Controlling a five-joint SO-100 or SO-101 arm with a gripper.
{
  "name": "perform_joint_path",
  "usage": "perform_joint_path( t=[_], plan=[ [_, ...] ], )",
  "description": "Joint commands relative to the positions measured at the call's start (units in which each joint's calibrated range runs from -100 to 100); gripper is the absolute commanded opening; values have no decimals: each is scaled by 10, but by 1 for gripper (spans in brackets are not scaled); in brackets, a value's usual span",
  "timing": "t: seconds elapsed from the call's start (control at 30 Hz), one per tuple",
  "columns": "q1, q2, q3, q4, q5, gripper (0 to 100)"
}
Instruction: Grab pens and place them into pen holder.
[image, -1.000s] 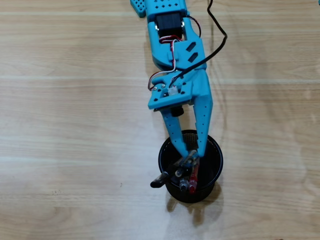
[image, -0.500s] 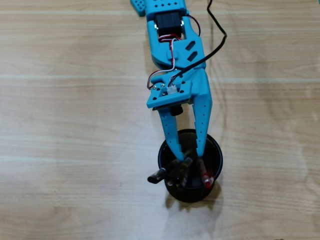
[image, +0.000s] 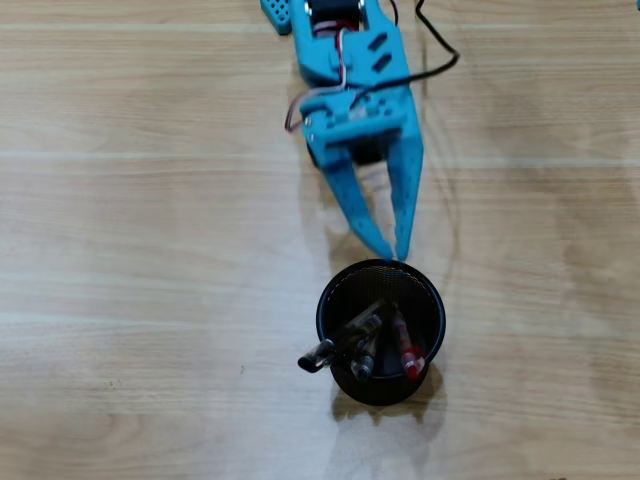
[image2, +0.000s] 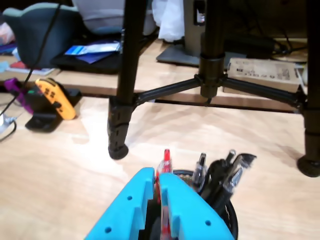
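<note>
We are looking down on a pale wooden table (image: 140, 230) where the blue arm (image: 352, 60) is reaching from the top edge toward the pen holder (image: 328, 300). The claw (image: 390, 254) is hanging just above the holder's far rim, its two tapered fingers (image: 352, 205) converging until the tips are nearly meeting, with only a thin gap between them. Nothing is sitting between the tips in the overhead view, so we are reading the claw as narrow and empty. A black cable (image: 436, 55) is curling beside the arm.

The pen holder, a round black mesh cup, is standing upright on the table below the claw in the overhead view. All the pens we can make out are standing inside it. The red pen (image: 406, 347) is leaning toward the right side of the cup, and the darker pens (image: 362, 335) are bunching toward the lower left, with one black cap (image: 316, 356) jutting out over the rim.

In the wrist view we are seeing the two blue fingers (image2: 131, 202) from behind, pressed almost together, with the red pen (image2: 165, 159) showing in line with the slit between them; it is standing in the cup beyond the tips rather than being gripped. The dark and clear pens (image2: 223, 175) are fanning out to the right over the holder's rim (image2: 232, 220). Behind them black tripod legs (image2: 125, 80) are standing on the table, and an orange controller (image2: 54, 98) is lying at the far left.
</note>
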Motion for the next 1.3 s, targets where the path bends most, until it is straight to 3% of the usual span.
perform_joint_path(
  t=[0.0,0.17,0.37,0.7,1.27],
  plan=[
    [-16,-174,134,-1,33,2],
    [-25,-354,311,-1,71,2],
    [-54,-574,476,-1,160,2],
    [-111,-788,532,-2,297,2],
    [-122,-873,582,-10,342,2]
  ],
)
